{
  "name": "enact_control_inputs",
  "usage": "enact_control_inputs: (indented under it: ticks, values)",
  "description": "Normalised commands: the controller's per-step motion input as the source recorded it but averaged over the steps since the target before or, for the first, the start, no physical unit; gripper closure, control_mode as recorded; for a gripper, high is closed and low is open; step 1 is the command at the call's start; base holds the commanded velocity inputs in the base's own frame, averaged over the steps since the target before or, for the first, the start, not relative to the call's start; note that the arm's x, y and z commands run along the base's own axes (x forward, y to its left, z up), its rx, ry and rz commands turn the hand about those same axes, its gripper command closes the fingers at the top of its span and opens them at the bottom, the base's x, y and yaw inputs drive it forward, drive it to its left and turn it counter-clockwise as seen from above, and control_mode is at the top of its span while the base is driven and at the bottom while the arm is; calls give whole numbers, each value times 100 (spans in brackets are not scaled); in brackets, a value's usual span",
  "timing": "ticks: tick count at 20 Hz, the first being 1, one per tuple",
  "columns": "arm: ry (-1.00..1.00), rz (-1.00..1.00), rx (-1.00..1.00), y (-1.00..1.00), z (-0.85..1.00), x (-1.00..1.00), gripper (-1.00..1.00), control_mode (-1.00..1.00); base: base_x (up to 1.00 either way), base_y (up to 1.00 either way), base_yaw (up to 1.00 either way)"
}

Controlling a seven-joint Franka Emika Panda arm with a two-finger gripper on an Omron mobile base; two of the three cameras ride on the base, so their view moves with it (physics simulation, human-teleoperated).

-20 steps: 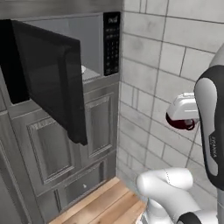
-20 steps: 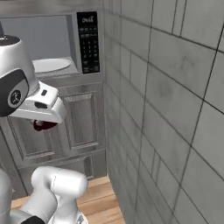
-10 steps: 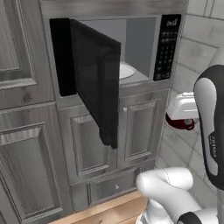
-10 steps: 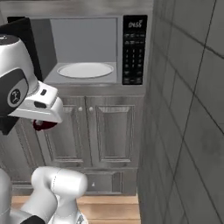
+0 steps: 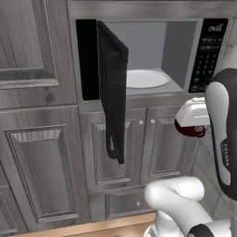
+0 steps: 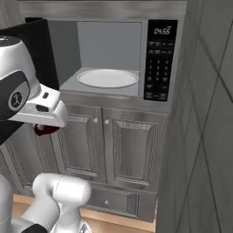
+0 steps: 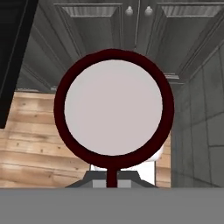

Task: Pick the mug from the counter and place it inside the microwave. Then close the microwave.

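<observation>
The mug (image 7: 113,107) hangs in my gripper (image 5: 194,121), which is clenched on it, in the air below the microwave (image 6: 109,59) and in front of the cabinet doors (image 6: 109,145). In the hand view I look into its pale inside, with the wood floor (image 7: 30,131) under it. The microwave door (image 5: 112,88) stands open, and the white turntable (image 6: 107,78) carries nothing.

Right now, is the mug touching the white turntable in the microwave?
Apart. In the left base view the mug hangs under the gripper, below and outside the microwave, with cabinet front between it and the bare turntable.
</observation>
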Motion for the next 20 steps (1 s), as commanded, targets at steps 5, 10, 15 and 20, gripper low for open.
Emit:
enact_control_inputs:
  ticks: [5, 10, 15, 20]
  values:
    - [0, 0, 0, 0, 0, 0, 100, 100, 0, -64, 0]
    - [0, 0, 0, 0, 0, 0, 100, 100, 5, -10, -1]
    - [0, 0, 0, 0, 0, 0, 100, 100, 14, 26, 0]
    - [0, 0, 0, 0, 0, 0, 100, 100, 6, 27, 0]
